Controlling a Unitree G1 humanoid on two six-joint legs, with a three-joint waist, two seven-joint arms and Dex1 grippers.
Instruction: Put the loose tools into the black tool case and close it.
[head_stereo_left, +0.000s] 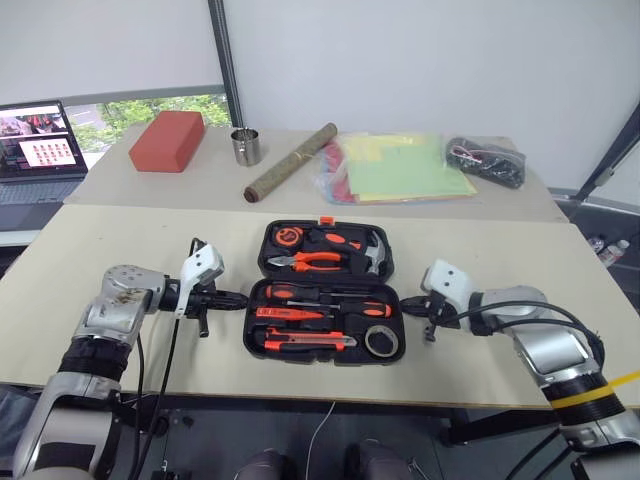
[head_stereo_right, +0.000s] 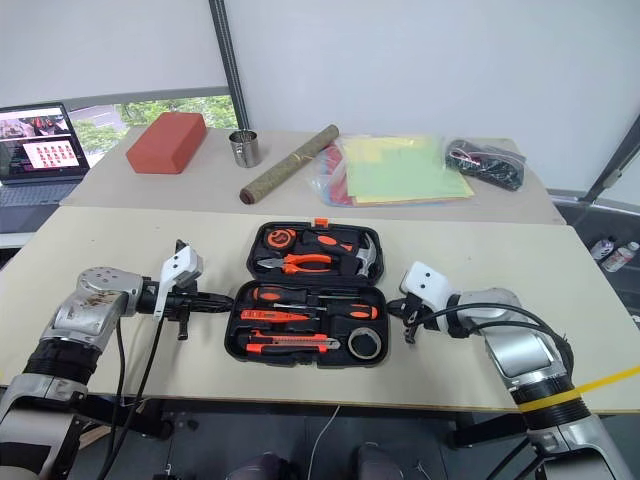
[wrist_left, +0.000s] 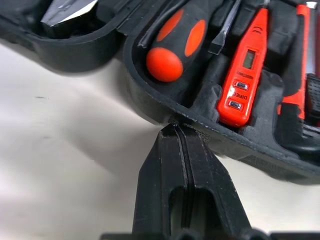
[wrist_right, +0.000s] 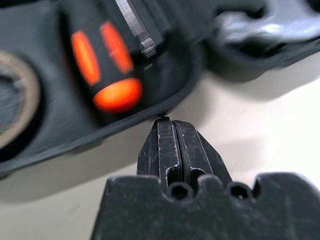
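Note:
The black tool case lies open at the middle of the near table, its lid half farther from me. The near half holds two orange-and-black screwdrivers, a slim red voltage tester, the utility knife and the dark tape roll. My left gripper is shut and empty, its tip against the case's left wall. At the right wall my right gripper is likewise shut and empty, close to a screwdriver handle.
Hammer, pliers and tape measure sit in the lid half. On the back table are a red block, a metal cup, a long brown roll, coloured folders and a black bundle. A laptop stands far left.

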